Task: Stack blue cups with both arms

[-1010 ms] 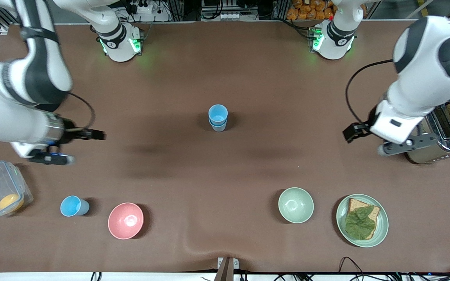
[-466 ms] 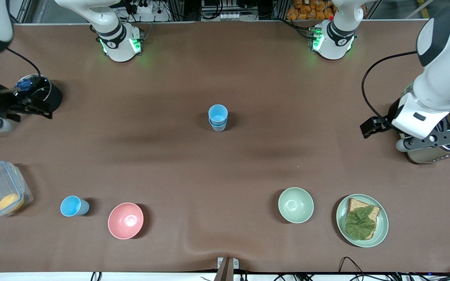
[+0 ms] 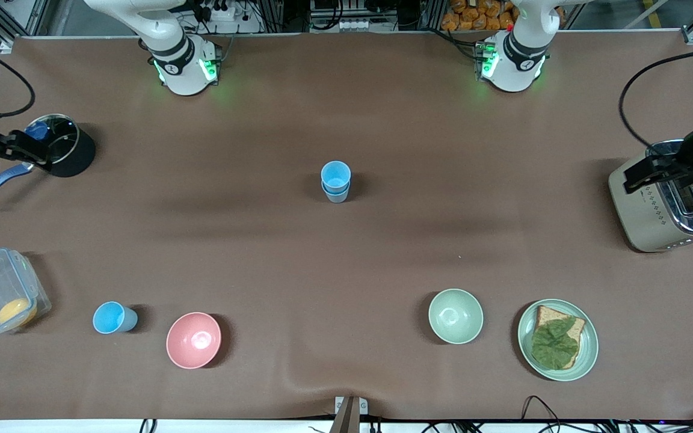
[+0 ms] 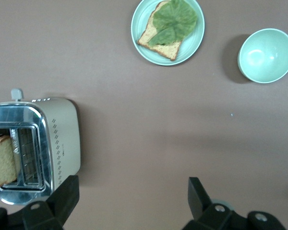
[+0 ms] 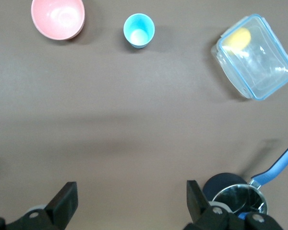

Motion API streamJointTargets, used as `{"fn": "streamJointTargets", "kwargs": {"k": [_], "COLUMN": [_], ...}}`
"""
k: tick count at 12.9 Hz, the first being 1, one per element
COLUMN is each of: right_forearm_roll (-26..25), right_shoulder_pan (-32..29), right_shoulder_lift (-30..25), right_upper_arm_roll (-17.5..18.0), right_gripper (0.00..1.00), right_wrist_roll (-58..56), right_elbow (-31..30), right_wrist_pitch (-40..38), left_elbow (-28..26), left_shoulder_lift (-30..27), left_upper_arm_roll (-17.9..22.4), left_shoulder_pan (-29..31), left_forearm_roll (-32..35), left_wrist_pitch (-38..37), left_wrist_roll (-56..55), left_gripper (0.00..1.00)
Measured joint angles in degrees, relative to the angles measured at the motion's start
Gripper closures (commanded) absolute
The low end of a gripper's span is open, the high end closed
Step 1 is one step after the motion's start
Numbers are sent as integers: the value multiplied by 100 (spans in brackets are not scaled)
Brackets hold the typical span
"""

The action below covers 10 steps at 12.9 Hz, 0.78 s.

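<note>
Fingers on both arms stand spread with nothing between them: the right wrist view shows the right gripper point(image 5: 129, 206) with its two black fingers point(image 5: 65, 201) wide apart over bare brown desk point(image 3: 346, 270), and the left wrist view shows the left gripper point(image 4: 129, 203) the same way.

From the front, the right gripper point(image 3: 3, 153) hangs over the dark saucepan point(image 3: 61, 147) with the blue handle, at the right arm's end of the desk. The left gripper point(image 3: 653, 171) hangs over the toaster point(image 3: 653, 207), which has a slice of bread point(image 4: 2, 160) in one slot, at the left arm's end.

Two blue cups are already nested upright as a stack point(image 3: 335, 180) at the middle of the desk, well apart from both grippers. A third, the loose sky-blue cup point(image 3: 112, 317), stands upright with its mouth up, near the front camera, between the clear lidded container point(image 3: 0, 297) and the pink bowl point(image 3: 194, 340).

What matters is that this loose cup sits toward the right arm's end, closer to the front camera than the saucepan, so the right arm looks by far the nearer one for it. Being upright, its long axis is vertical, and a grasp across the rim from above seems apt. The pale green bowl point(image 3: 455, 316) and the plate of bread and lettuce point(image 3: 557, 340) lie toward the left arm's end.
</note>
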Motion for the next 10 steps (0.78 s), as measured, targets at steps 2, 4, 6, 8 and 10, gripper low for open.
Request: {"fn": "streamJointTargets", "kwargs": {"k": [2,4,6,8,10], "right_forearm_roll": [52,68,81,84,157], "right_shoulder_pan": [0,21,128,235,224], "right_shoulder_lift": [-8,-13,-35,-68,-79], "right_upper_arm_roll": [-30,-26,-12,-8,-23], "right_gripper": [0,0,0,0,0], "right_wrist_roll": [123,146,147,175,185], "right_elbow": [3,73,213,310,376], "right_wrist_pitch": [-9,-161,-515,-641,-649], "left_elbow": [-2,-5,-16,-50,-92], "left_shoulder_lift": [-64,-142,-223,-321,-404], "left_upper_arm_roll": [145,351,485,494,495], "left_shoulder_pan": [-118,-240,-355,-436,-470], "left_forearm_roll": [-81,-340,-403,-403,-403], "left_wrist_pitch": [-73,-273,-438,-512,-611], "left_wrist_roll": [0,-4,-16,-48,-80], "left_gripper": [0,0,0,0,0]}}
